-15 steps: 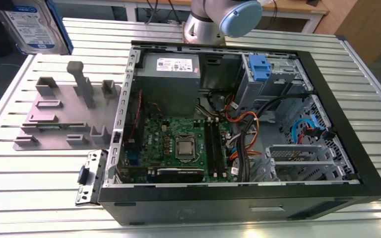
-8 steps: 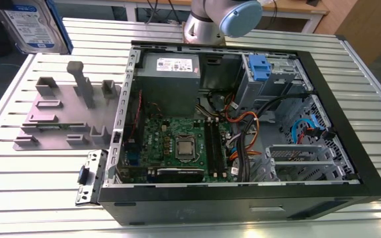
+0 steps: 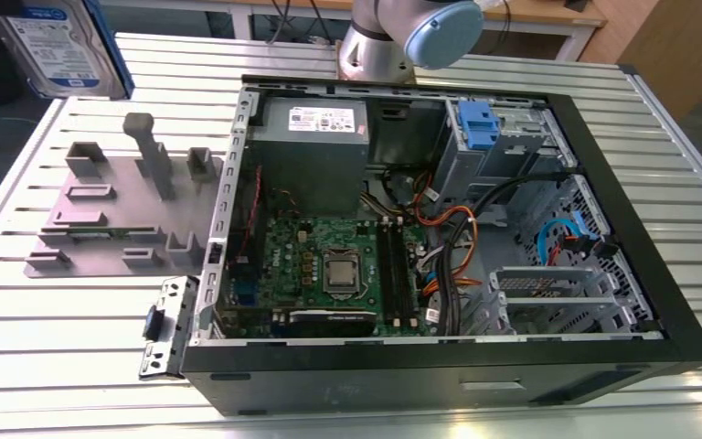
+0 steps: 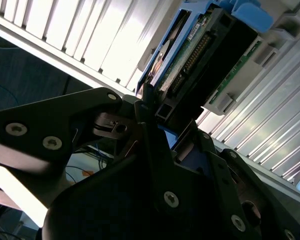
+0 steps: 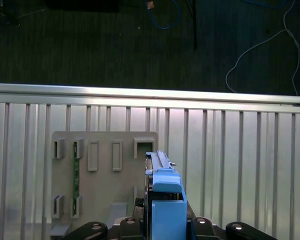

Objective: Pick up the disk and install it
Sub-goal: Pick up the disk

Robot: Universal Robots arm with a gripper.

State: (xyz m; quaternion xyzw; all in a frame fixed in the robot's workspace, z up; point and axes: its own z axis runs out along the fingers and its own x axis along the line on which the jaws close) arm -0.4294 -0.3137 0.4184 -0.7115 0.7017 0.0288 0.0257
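Pincer [image 4: 165, 112] clenched on disk [image 3: 52, 46], blue bracket gripped edge-on, held clear of bench [image 3: 70, 366]. Exterior view: disk at 10 o'clock from open case [image 3: 449, 375]; grey stand [image 3: 120, 210] at 9 o'clock of case.

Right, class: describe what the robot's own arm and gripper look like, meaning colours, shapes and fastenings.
In the exterior view, the arm is a silver-grey metal cylinder with a round pale-blue cap at its joint. In the second wrist view, the gripper is matt black, built of flat angular link plates fastened with small silver screws.
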